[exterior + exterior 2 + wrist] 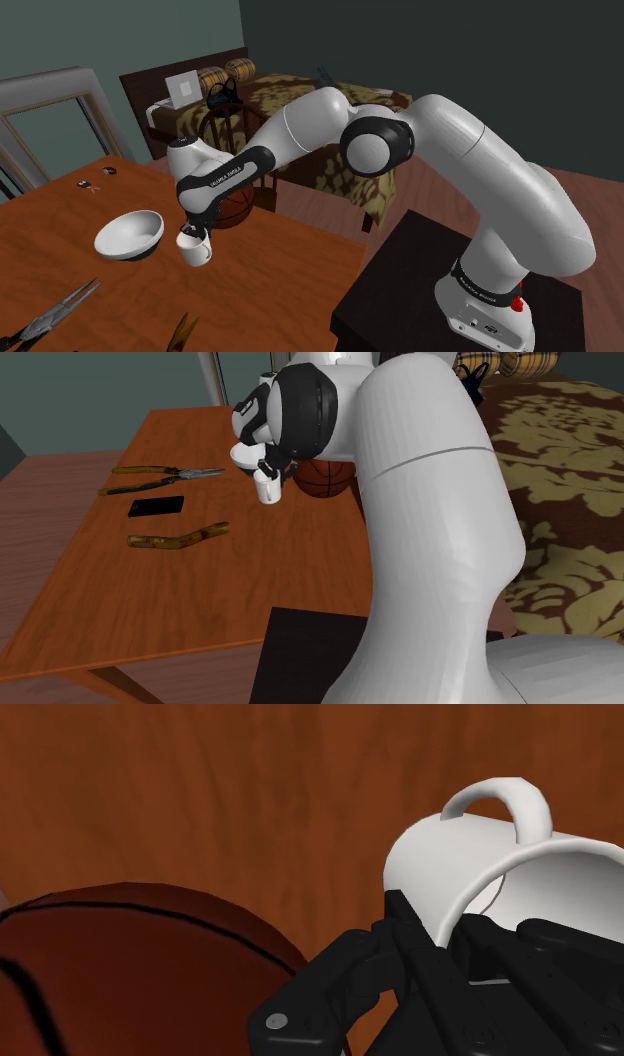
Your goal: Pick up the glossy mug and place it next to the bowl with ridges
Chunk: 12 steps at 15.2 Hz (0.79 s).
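Note:
My black gripper [190, 233] is shut on a glossy white mug [196, 251], one finger inside the rim and one outside. The mug hangs tilted just over the wooden table [270, 280], close to the right of a white bowl [130, 234] in the shoulder view. In the wrist view the mug [480, 854] shows its handle turned away from the gripper [450, 944]. The second exterior view has the mug [267, 488] under the gripper [262, 470], with a bit of the bowl's rim [240, 456] behind it.
A basketball [233, 206] lies right behind the gripper. Pliers [165, 475], a black flat slab [157, 506] and a stick [178, 538] lie further along the table. Small items [90, 185] sit at its far corner. Beyond the table stands a bed [340, 120].

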{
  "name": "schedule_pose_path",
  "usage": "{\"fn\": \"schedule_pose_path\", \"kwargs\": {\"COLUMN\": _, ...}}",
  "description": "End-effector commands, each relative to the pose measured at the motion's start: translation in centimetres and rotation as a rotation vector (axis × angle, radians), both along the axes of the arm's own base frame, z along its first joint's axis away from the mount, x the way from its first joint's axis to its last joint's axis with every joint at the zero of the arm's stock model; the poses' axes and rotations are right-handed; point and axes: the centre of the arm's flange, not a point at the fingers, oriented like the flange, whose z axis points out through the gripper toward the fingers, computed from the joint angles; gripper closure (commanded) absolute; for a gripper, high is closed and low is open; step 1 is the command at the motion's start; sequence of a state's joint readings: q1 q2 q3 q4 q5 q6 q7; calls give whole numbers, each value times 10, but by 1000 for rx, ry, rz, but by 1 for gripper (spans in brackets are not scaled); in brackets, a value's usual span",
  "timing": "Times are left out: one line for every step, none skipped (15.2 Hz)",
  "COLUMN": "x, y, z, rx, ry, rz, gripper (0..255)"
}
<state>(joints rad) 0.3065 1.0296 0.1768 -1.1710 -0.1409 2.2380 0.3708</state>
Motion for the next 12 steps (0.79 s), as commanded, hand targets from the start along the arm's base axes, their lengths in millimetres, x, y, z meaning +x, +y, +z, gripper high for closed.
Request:
{"fn": "schedule_pose_path", "kwargs": {"x": 1, "y": 1, "z": -12, "rx": 0, "ry": -1, "rz": 0, "gripper": 255}}
{"fn": "schedule_pose_path", "kwargs": {"x": 1, "y": 1, "z": -17, "rx": 0, "ry": -1, "rz": 0, "gripper": 255}}
{"fn": "schedule_pose_path", "kwargs": {"x": 1, "y": 1, "z": -27, "rx": 0, "ry": -1, "rz": 0, "gripper": 255}}
{"fn": "schedule_pose_path", "kwargs": {"x": 1, "y": 1, "z": -27, "rx": 0, "ry": -1, "rz": 0, "gripper": 255}}
{"fn": "schedule_pose_path", "kwargs": {"x": 1, "y": 1, "z": -27, "rx": 0, "ry": -1, "rz": 0, "gripper": 255}}
{"fn": "schedule_pose_path", "kwargs": {"x": 1, "y": 1, "z": -27, "rx": 0, "ry": -1, "rz": 0, "gripper": 255}}
{"fn": "schedule_pose_path", "kwargs": {"x": 1, "y": 1, "z": -27, "rx": 0, "ry": -1, "rz": 0, "gripper": 255}}
{"fn": "schedule_pose_path", "kwargs": {"x": 1, "y": 1, "z": -27, "rx": 0, "ry": -1, "rz": 0, "gripper": 255}}
{"fn": "schedule_pose_path", "kwargs": {"x": 1, "y": 1, "z": -27, "rx": 0, "ry": -1, "rz": 0, "gripper": 255}}
{"fn": "schedule_pose_path", "kwargs": {"x": 1, "y": 1, "z": -27, "rx": 0, "ry": -1, "rz": 0, "gripper": 255}}
{"fn": "schedule_pose_path", "kwargs": {"x": 1, "y": 1, "z": -27, "rx": 0, "ry": -1, "rz": 0, "gripper": 255}}
{"fn": "schedule_pose_path", "kwargs": {"x": 1, "y": 1, "z": -27, "rx": 0, "ry": -1, "rz": 0, "gripper": 0}}
